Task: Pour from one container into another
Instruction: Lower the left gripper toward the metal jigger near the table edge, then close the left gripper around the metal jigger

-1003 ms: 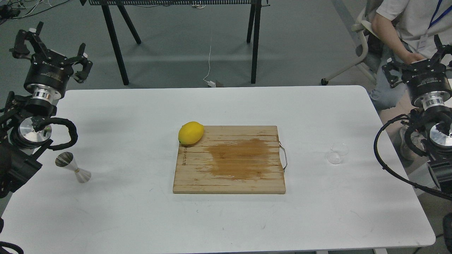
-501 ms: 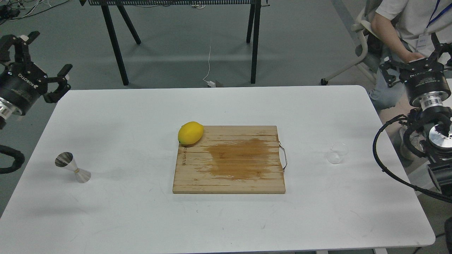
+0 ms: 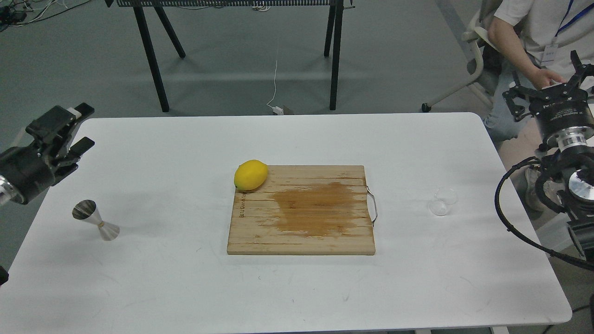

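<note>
Glass cup (image 3: 443, 201): right side of surface (image 3: 185, 287), upright, untouched. Jigger (image 3: 95, 220): left side, standing upright. Right gripper (image 3: 547, 90): fingers spread, empty, beyond far edge. Left gripper (image 3: 74, 127): parted, empty, near jigger. Advice: grasp cup below rim, squeeze gently, keep level.

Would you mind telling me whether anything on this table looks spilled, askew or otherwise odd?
Yes: the cutting board carries a large dark wet-looking stain across its middle, as if liquid had spilled there. The lemon overhangs the board's far left corner.
</note>
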`<move>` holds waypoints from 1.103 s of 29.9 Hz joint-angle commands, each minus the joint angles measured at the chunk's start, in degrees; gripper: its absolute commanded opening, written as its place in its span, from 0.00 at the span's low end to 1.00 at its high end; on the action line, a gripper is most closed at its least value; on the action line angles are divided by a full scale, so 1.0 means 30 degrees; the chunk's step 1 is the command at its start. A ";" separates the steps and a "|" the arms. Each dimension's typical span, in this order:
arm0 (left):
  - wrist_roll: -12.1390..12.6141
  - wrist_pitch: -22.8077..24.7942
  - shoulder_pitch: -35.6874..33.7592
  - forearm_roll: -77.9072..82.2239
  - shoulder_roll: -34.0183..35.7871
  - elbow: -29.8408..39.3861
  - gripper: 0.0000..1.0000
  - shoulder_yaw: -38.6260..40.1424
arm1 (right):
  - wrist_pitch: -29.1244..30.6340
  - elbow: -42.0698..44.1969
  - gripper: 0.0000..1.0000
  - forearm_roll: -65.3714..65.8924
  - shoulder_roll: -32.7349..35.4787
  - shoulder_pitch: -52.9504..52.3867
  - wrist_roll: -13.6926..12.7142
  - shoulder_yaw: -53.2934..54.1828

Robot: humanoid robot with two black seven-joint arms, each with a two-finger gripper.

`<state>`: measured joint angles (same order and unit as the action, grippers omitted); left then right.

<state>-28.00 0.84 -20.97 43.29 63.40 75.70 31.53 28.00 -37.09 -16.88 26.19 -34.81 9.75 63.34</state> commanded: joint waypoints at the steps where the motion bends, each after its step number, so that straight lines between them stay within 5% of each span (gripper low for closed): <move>1: 0.0001 -0.2471 0.0981 0.4484 0.0108 -0.0154 1.00 0.0008 | 0.0000 0.0089 1.00 0.0001 0.0264 0.0002 0.0002 0.0095; 5: 0.0001 -0.5139 0.2182 0.8678 0.0691 -0.0242 1.00 0.0009 | 0.0000 0.0148 1.00 0.0001 0.0264 0.0002 0.0002 0.0125; 13: 0.0001 -0.6987 0.4731 0.9387 0.1075 -0.0973 1.00 0.0008 | 0.0000 0.0089 1.00 0.0001 0.0264 0.0002 0.0002 0.0271; 21: 0.0001 -0.9614 0.5818 1.2546 -0.0240 -0.4281 1.00 -0.0751 | 0.0000 0.0001 1.00 0.0001 0.0264 0.0031 0.0031 0.0330; 33: 0.0001 -0.9614 0.5847 1.5010 -0.3316 -0.7651 1.00 -0.1425 | 0.0000 -0.0057 1.00 0.0001 0.0264 0.0265 0.0002 0.0330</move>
<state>-28.01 -28.01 -3.40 86.17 56.26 54.78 28.27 28.00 -37.18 -16.88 26.99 -34.09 9.84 64.47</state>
